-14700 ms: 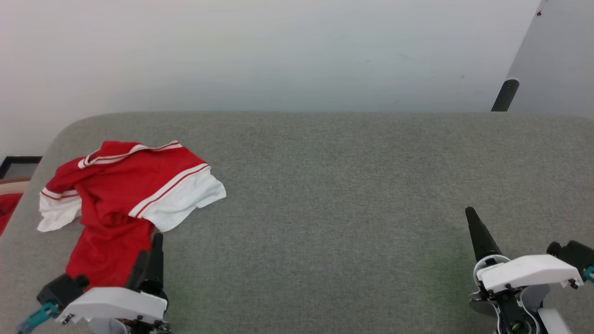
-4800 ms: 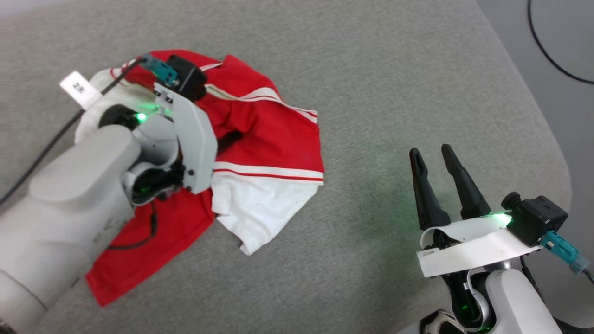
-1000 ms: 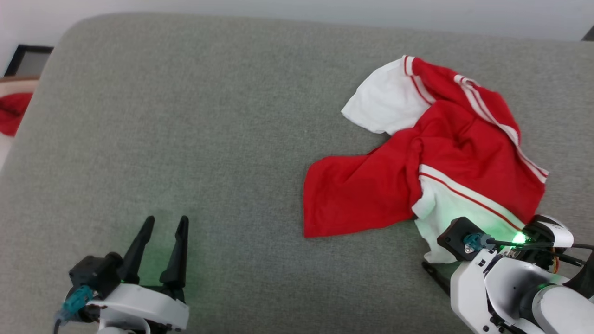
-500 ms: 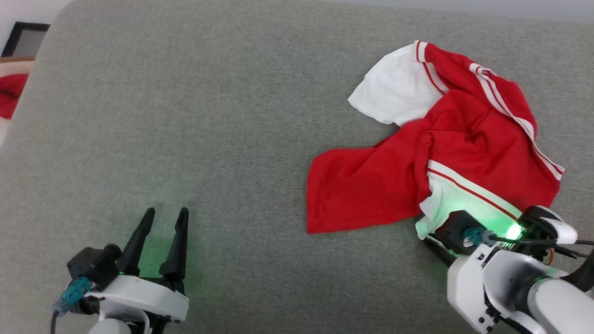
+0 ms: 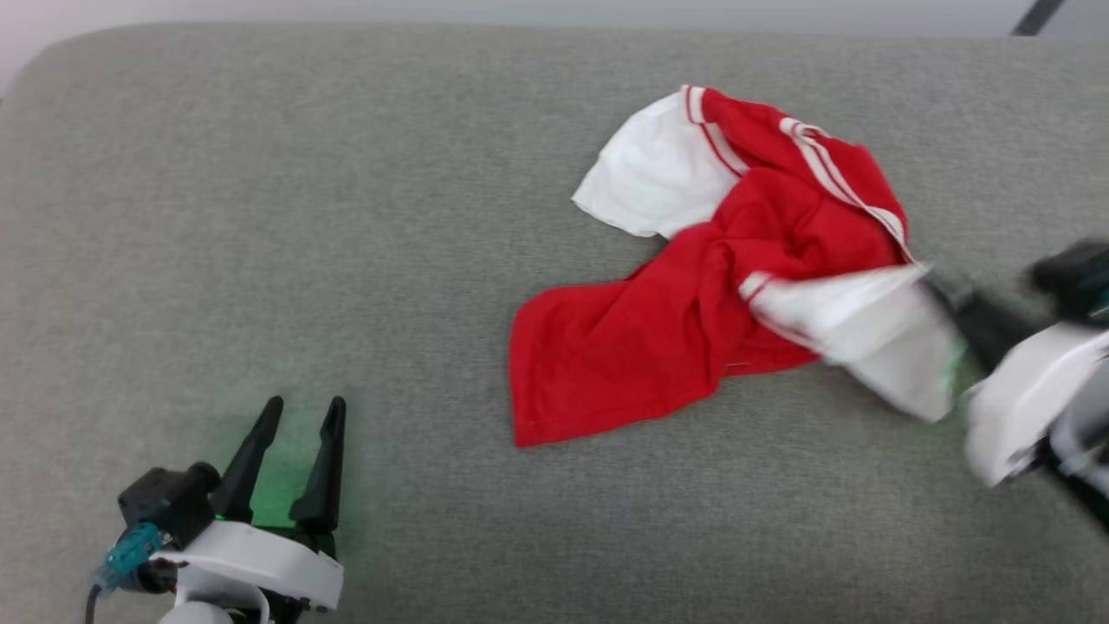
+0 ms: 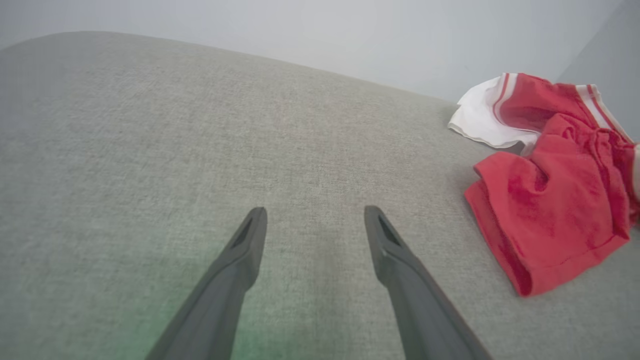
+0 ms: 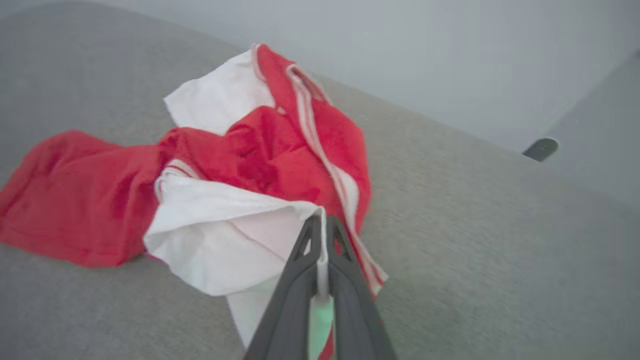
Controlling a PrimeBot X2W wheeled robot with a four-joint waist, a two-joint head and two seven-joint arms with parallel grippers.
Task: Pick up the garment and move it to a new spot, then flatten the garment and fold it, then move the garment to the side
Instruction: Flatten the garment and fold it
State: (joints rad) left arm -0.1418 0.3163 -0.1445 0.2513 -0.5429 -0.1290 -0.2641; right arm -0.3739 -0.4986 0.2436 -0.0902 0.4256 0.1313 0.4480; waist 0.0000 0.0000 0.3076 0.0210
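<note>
Spreading across the head view, the grey fabric-covered table carries the garment, crumpled right of centre with its red body trailing toward the middle. One white sleeve end is raised off the table, pinched by its edge between the closed fingers of the right tool. The left tool hovers spread wide and empty, well apart from the cloth. With so little fabric gripped, a pull could slip the sleeve free, or drag the bunched shirt along instead of opening it.
</note>
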